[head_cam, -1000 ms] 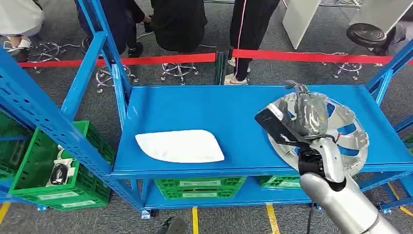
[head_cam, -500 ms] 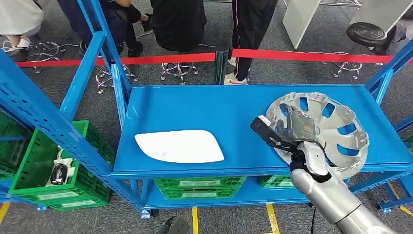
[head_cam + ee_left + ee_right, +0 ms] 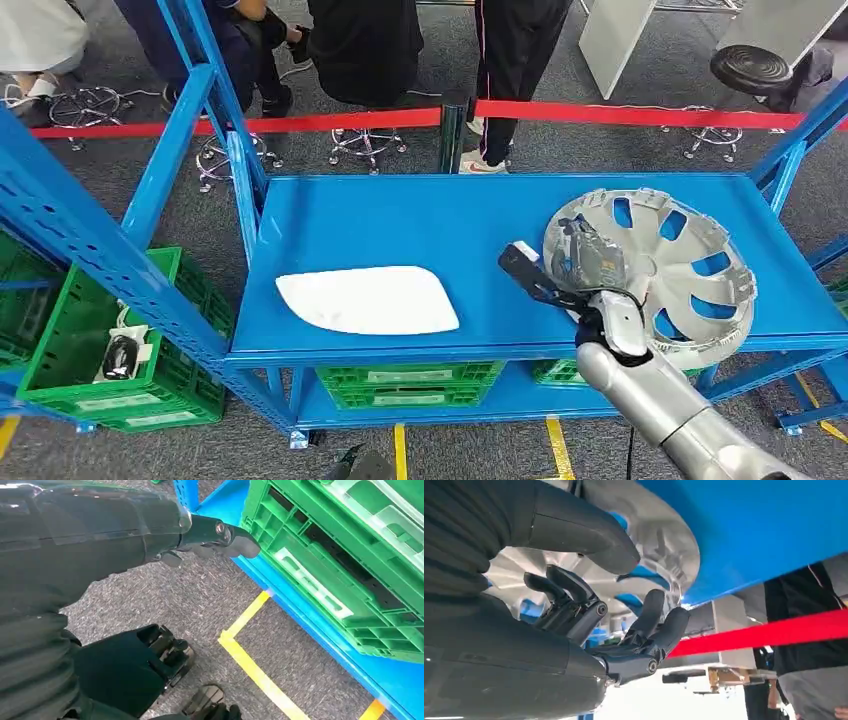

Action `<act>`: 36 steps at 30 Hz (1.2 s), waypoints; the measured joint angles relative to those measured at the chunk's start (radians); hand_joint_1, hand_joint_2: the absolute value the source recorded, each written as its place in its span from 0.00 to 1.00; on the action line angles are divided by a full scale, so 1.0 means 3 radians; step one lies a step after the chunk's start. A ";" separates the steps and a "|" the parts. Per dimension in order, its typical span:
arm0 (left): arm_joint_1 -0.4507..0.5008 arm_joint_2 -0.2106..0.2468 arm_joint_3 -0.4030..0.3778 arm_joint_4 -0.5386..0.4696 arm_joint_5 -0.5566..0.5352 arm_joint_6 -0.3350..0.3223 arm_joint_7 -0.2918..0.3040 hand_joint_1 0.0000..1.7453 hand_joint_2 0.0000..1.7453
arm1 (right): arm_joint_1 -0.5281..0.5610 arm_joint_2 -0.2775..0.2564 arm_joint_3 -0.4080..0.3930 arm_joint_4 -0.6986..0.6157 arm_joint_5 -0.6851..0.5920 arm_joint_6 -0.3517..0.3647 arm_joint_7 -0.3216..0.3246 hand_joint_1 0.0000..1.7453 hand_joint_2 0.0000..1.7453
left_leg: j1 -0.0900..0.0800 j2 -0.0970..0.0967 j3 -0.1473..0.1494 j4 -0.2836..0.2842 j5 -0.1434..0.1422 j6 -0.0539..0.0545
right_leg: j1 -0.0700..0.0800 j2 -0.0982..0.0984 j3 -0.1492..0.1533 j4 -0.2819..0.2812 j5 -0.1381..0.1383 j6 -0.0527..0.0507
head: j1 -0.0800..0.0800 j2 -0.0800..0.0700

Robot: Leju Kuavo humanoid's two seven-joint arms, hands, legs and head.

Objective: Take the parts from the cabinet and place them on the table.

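Our right hand [image 3: 590,268] hangs over the wheel cover's [image 3: 680,262] rim, fingers spread and holding nothing, apparently placed to grasp it

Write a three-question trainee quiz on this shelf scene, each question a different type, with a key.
1. True or false: the white panel lies on the same blue shelf as the hubcap.
2. Multiple choice: the right hand is
A. gripping the white panel
B. over the hubcap's near left edge, fingers apart, holding nothing
C. inside a green crate
3. Fill in: the barrier behind the shelf is a ___ tape.

Key:
1. True.
2. B. The right wrist view shows the fingers spread and empty beside the hubcap.
3. Red.
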 joint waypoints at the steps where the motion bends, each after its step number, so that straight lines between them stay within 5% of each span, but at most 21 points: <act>1: 0.0001 0.0000 -0.0006 0.0000 -0.0009 0.0010 0.0001 0.00 1.00 | -0.0002 0.0014 0.0003 0.0028 -0.0042 -0.0023 -0.0037 1.00 1.00 | 0.0000 0.0000 0.0000 0.0000 0.0000 0.0000 | 0.0000 0.0000 0.0000 0.0000 0.0000 0.0000 | 0.0000 0.0000; 12: 0.0006 0.0050 -0.0076 -0.0039 -0.0114 0.0064 0.0071 0.00 1.00 | -0.0146 0.0328 0.0083 0.0566 -0.0451 -0.0442 -0.0395 1.00 1.00 | 0.0000 0.0003 0.0001 0.0000 0.0000 0.0000 | 0.0000 0.0006 -0.0003 0.0004 0.0001 -0.0001 | -0.0003 0.0000; 23: 0.0008 0.0089 -0.0080 -0.0117 -0.0183 0.0029 0.0132 0.00 1.00 | -0.0241 0.0436 0.0095 0.0786 -0.0449 -0.0379 -0.0214 1.00 1.00 | 0.0000 -0.0009 0.0002 0.0000 0.0000 0.0000 | 0.0000 0.0004 -0.0003 0.0004 0.0001 -0.0001 | -0.0004 0.0000; 33: 0.0003 0.0151 -0.0105 -0.0226 -0.0296 -0.0010 0.0234 0.00 1.00 | -0.0309 0.0547 0.0118 0.1119 -0.0409 -0.0764 -0.0225 1.00 1.00 | 0.0000 -0.0041 0.0002 0.0000 0.0002 -0.0002 | -0.0001 -0.0005 -0.0001 0.0003 0.0000 -0.0002 | -0.0004 0.0000; 36: 0.0005 0.0163 -0.0109 -0.0242 -0.0309 -0.0004 0.0197 0.00 1.00 | -0.0260 0.0557 0.0082 0.1143 -0.0556 -0.1061 -0.0550 1.00 1.00 | 0.0000 -0.0055 0.0000 0.0000 0.0003 -0.0004 | -0.0002 -0.0014 0.0002 0.0004 0.0000 -0.0003 | -0.0004 0.0000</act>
